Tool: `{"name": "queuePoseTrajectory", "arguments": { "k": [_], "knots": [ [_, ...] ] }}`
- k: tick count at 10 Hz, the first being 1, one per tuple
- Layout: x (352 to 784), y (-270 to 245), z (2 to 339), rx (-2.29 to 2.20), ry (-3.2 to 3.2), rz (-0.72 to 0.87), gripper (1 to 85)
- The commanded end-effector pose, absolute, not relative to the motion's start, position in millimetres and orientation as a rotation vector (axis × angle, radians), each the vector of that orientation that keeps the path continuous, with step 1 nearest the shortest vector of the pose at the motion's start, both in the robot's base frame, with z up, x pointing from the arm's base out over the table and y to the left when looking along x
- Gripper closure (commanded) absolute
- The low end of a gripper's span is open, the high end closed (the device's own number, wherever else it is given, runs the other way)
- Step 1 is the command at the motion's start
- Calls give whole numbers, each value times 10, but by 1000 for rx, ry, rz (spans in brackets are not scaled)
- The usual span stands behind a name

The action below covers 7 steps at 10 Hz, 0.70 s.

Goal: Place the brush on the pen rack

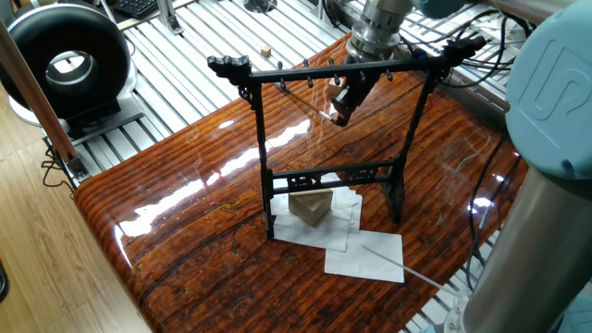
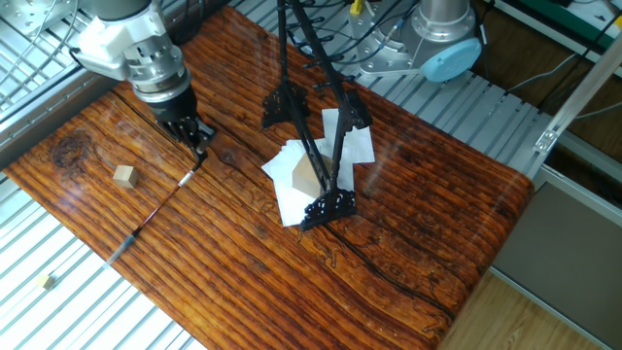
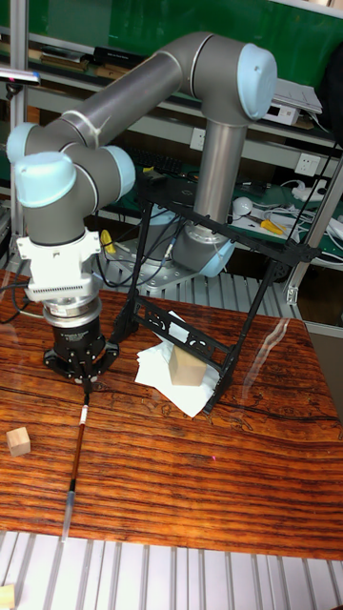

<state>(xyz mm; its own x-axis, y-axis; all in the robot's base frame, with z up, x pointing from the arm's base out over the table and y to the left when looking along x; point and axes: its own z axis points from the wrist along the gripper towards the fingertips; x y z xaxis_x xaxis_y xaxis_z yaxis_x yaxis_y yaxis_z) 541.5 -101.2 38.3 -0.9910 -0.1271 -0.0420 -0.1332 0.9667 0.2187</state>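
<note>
The brush (image 2: 155,209) is a thin dark shaft slanting from my gripper (image 2: 197,152) down toward the table's near-left edge. My gripper (image 3: 86,381) is shut on the brush's (image 3: 76,457) upper end, and the lower tip lies low by the table edge. The pen rack (image 1: 324,71), a tall black frame with pegs along its crossbar, stands mid-table. In this view my gripper (image 1: 339,115) hangs just behind the crossbar. The pen rack (image 2: 330,204) stands to the right of my gripper, apart from it, as the pen rack (image 3: 181,332) also does in the tall view.
Under the rack lie white paper sheets (image 1: 365,254) and a tan wooden wedge (image 1: 312,207). A thin pale rod (image 1: 402,266) sticks out from my arm, in front of the paper in view. A small wooden block (image 2: 123,175) sits left of the brush. A black ring-shaped device (image 1: 65,60) stands off the table.
</note>
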Motion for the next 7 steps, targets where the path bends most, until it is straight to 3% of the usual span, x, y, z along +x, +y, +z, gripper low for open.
{"name": "queuePoseTrajectory", "arguments": {
  "k": [1, 7],
  "knots": [
    [5471, -1065, 592, -194, 3124, 267, 847],
    [5637, -954, 935, -209, 3112, 199, 847]
  ]
}}
